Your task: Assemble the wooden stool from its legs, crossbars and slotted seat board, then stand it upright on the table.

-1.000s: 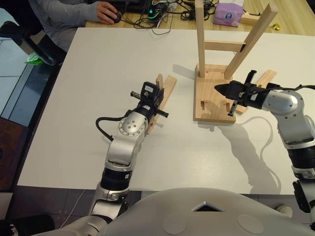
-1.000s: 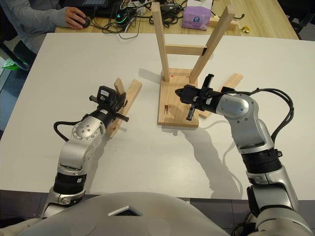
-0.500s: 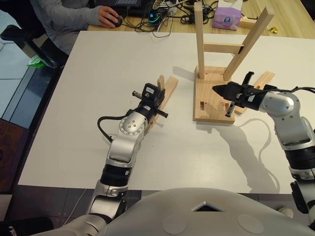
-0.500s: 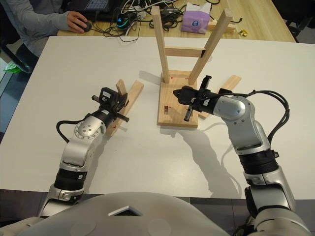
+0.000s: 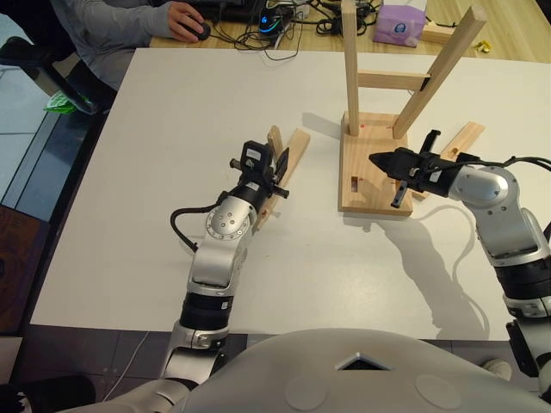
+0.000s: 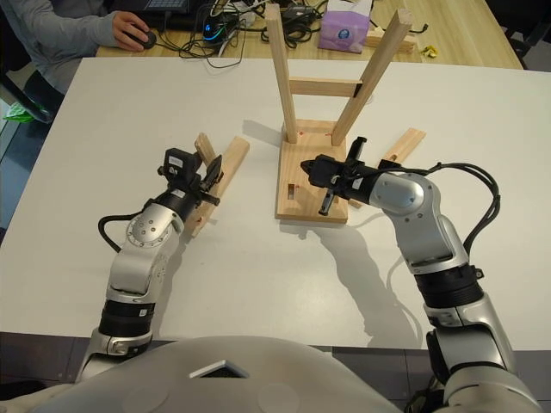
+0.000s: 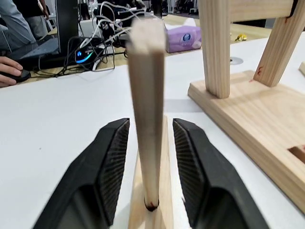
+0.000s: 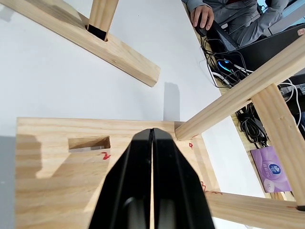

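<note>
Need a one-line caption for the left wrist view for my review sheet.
Open left gripper, fingers straddling an upright wooden bar without touching it; seat board with two fitted legs beyond.

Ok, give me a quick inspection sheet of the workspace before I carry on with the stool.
Surface: white table, carrying the job parts.
Job's things: seat board lying flat, legs standing in it joined by a crossbar, two empty slots; loose leg lying at left with an upright bar seated in it; loose piece right of the board.
Clutter: purple tissue pack on the far desk.
End effectors: left end effector open, astride the upright bar; right end effector shut, over the seat board.
Cables: cable tangle on the far desk.
Surroundings: wooden desk behind the table.
</note>
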